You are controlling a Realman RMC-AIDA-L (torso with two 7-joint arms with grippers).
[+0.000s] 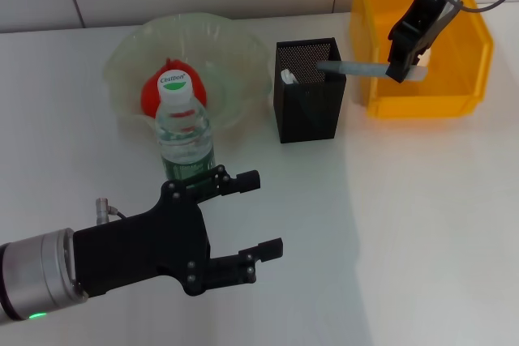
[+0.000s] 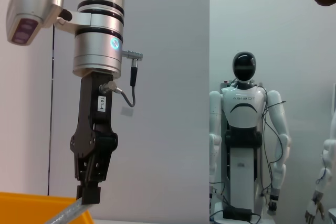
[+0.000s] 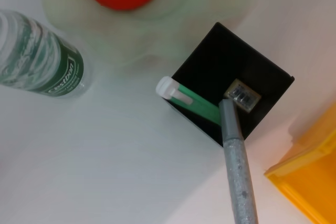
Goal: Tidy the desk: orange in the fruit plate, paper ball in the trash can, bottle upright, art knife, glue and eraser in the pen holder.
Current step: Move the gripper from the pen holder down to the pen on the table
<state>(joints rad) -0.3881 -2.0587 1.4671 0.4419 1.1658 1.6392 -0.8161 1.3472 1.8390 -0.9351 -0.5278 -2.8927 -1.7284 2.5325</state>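
My right gripper (image 1: 403, 70) is shut on the grey art knife (image 1: 365, 68), held tilted with its tip over the black mesh pen holder (image 1: 308, 95). In the right wrist view the art knife (image 3: 237, 163) points into the pen holder (image 3: 262, 66), where the green glue (image 3: 191, 102) and the eraser (image 3: 242, 94) lie. The bottle (image 1: 185, 131) stands upright. Behind it the orange (image 1: 154, 95) rests in the fruit plate (image 1: 235, 54). My left gripper (image 1: 263, 215) hovers open just in front of the bottle. The paper ball lies in the yellow trash can.
The yellow trash can (image 1: 454, 46) stands right of the pen holder, under my right arm. The left wrist view shows the right gripper (image 2: 88, 196) above the can's rim (image 2: 31, 208), with a humanoid robot (image 2: 244, 145) far behind.
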